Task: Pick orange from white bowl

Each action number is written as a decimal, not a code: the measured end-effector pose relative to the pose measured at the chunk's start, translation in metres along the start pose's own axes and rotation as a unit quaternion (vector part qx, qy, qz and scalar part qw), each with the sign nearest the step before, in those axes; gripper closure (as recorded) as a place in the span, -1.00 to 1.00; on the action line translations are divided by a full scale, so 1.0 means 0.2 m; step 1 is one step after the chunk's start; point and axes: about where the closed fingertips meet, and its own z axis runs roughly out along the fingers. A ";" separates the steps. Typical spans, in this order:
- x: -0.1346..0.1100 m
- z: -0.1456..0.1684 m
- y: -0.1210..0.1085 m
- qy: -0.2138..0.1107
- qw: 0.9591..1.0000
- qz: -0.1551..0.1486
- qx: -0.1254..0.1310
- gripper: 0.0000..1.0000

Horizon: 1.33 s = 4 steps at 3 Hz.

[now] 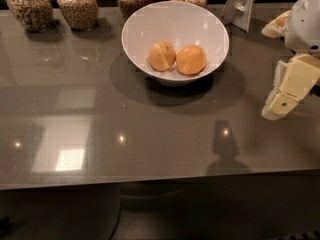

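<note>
The white bowl stands on the dark grey table, at the back and just right of the middle. Two fruits lie in it side by side. The orange is the right one, smooth and deep orange. The left fruit is paler and has a crease. My gripper, cream-coloured, hangs at the right edge of the view, to the right of the bowl and a little nearer than it. It is well apart from the bowl and holds nothing that I can see.
Several glass jars of grain stand in a row along the table's back edge. A white stand leans behind the bowl at the right. The table's front edge runs across the lower view.
</note>
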 end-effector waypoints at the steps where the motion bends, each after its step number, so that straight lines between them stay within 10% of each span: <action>1: -0.24 -0.02 -0.19 -0.129 0.992 0.004 0.008 -1.00; 2: -0.49 -0.06 -0.35 -0.243 0.970 0.021 0.003 -1.00; 4: -0.49 -0.04 -0.36 -0.235 0.972 0.014 0.011 -1.00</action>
